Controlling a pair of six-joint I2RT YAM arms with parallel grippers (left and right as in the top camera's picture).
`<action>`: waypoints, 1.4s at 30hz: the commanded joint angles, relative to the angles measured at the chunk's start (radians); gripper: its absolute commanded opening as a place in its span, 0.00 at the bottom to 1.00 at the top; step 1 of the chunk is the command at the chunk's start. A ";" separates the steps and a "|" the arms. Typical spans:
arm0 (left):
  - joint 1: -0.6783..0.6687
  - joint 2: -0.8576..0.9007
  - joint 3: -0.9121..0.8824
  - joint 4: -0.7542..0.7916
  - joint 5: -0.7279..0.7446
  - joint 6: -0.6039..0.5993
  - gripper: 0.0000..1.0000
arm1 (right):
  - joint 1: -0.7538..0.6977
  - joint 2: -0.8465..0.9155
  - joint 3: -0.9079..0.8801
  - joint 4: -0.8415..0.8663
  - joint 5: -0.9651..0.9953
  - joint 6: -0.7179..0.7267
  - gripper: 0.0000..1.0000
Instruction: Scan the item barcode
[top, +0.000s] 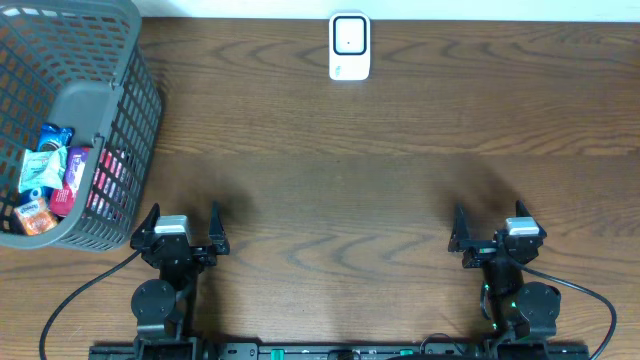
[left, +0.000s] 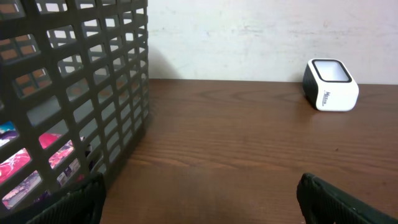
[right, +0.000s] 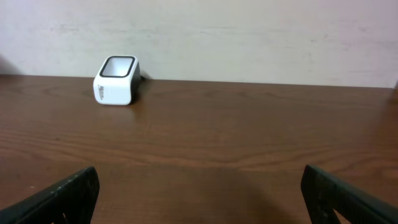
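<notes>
A white barcode scanner (top: 349, 46) with a pale, dark-framed window stands at the far middle of the wooden table; it also shows in the left wrist view (left: 330, 84) and the right wrist view (right: 116, 80). Several small packaged items (top: 48, 176) lie inside a grey mesh basket (top: 120, 70) at the far left, seen through its wall (left: 99, 93) from the left wrist. My left gripper (top: 183, 226) rests open near the front edge, just right of the basket, holding nothing. My right gripper (top: 496, 229) is open at the front right, with only bare table between its fingers.
A pale wall (right: 249, 37) runs behind the table's far edge. Black cables (top: 80, 300) curve from both grippers outward to the front edge.
</notes>
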 joint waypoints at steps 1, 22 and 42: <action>-0.003 -0.007 -0.011 -0.041 0.010 0.003 0.98 | 0.000 -0.005 -0.002 -0.004 0.005 0.010 0.99; -0.003 -0.007 -0.011 -0.041 0.010 0.003 0.98 | 0.000 -0.005 -0.002 -0.004 0.005 0.010 0.99; -0.003 -0.007 -0.011 -0.014 0.200 -0.049 0.98 | 0.000 -0.005 -0.002 -0.004 0.005 0.010 0.99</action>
